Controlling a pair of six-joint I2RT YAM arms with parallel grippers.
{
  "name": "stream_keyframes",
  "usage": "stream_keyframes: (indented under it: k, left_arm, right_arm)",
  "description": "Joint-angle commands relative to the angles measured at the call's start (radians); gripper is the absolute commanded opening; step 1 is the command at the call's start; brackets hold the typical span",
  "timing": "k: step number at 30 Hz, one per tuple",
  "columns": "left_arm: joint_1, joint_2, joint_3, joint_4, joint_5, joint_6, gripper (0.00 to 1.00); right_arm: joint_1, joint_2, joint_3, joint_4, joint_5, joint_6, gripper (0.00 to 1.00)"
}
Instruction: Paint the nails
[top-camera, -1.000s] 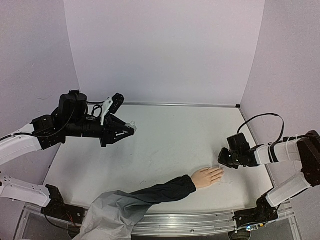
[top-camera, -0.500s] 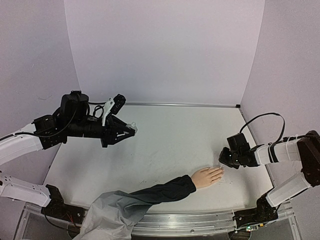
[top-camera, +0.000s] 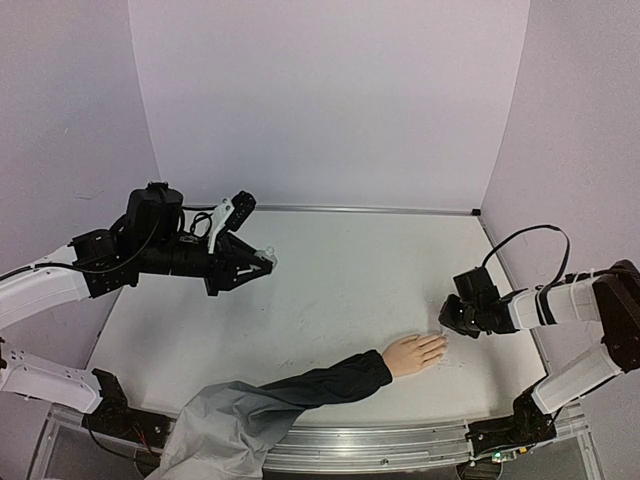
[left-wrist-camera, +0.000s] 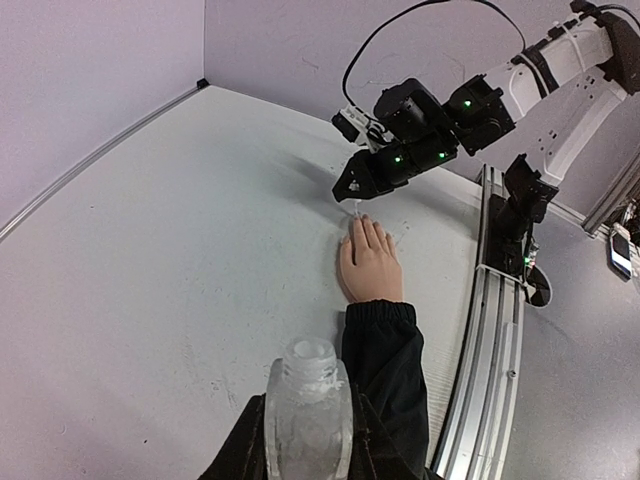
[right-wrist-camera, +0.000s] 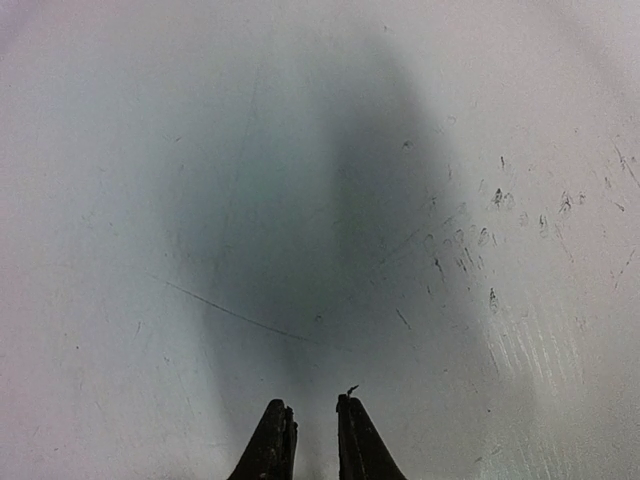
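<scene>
the painting looked barely begun, if begun at all. the mannequin hand (top-camera: 415, 352) lay palm down on the table (top-camera: 340, 250) toward its near right part, its navy sleeve (top-camera: 320, 385) trailing back toward the near edge and its fingers stretched toward the right arm. the nails (left-wrist-camera: 366, 224) were at the far ends of those fingers, skin-toned and too small to read clearly; no colour showed on any of them in either the top view or the left wrist view, so none could be counted as done. the right gripper (top-camera: 442, 322) sat low over the table just beside the fingertips, its jaws drawn nearly together. a faint thin wisp showed at its tips, but whether that was a brush held there could not be told. its own wrist camera saw only scuffed tabletop and shadow, not the hand. the left gripper (top-camera: 262, 264) hung raised over the left side of the table, well apart from the hand, clamped on a small clear bottle (left-wrist-camera: 308, 395) whose open neck pointed toward the scene. judged from this, the setup was in place: bottle in one grip, the other tool at the fingertips. all the actual coating of the nails appeared to remain, along with setting the bottle down afterwards.
</scene>
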Motion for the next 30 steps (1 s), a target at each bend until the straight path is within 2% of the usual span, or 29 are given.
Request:
stream_keyframes:
  k: [1,8,30]
  left_arm:
    - [0.002,-0.025,0.055,0.021,-0.001,0.009,0.00]
    - [0.002,-0.057,0.036,0.021,0.002,-0.010,0.00]
    - [0.002,-0.066,0.036,0.020,0.002,-0.012,0.00]
  right_arm:
    - [0.000,-0.079,-0.001,-0.017,0.016,-0.005,0.00]
    - [-0.001,-0.103,-0.010,-0.019,-0.100,-0.069,0.00]
    - [0.000,-0.022,-0.006,0.013,-0.076,-0.046,0.00]
